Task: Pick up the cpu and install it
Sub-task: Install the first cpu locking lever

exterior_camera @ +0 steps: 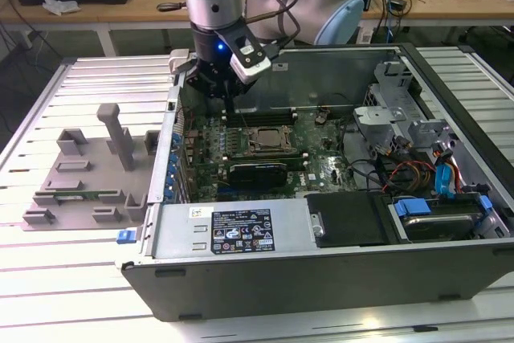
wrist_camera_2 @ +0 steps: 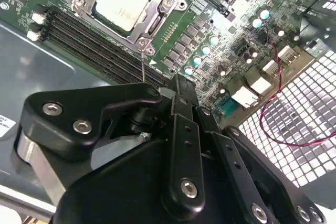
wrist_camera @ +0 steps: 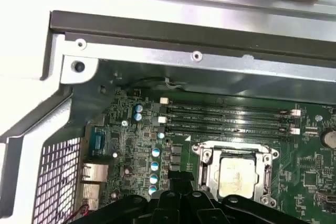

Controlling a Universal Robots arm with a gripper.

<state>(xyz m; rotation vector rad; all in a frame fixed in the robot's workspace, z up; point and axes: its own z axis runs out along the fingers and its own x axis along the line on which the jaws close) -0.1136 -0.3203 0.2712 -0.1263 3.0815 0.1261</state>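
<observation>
Fingers [wrist_camera_2: 181, 94] look pressed together on nothing, hovering over the motherboard [wrist_camera_2: 210, 24] near the socket [wrist_camera_2: 157, 22]. I see the cpu [wrist_camera_2: 122, 1] lying inside that socket, so placing seems done; whether it is latched down I cannot tell
</observation>
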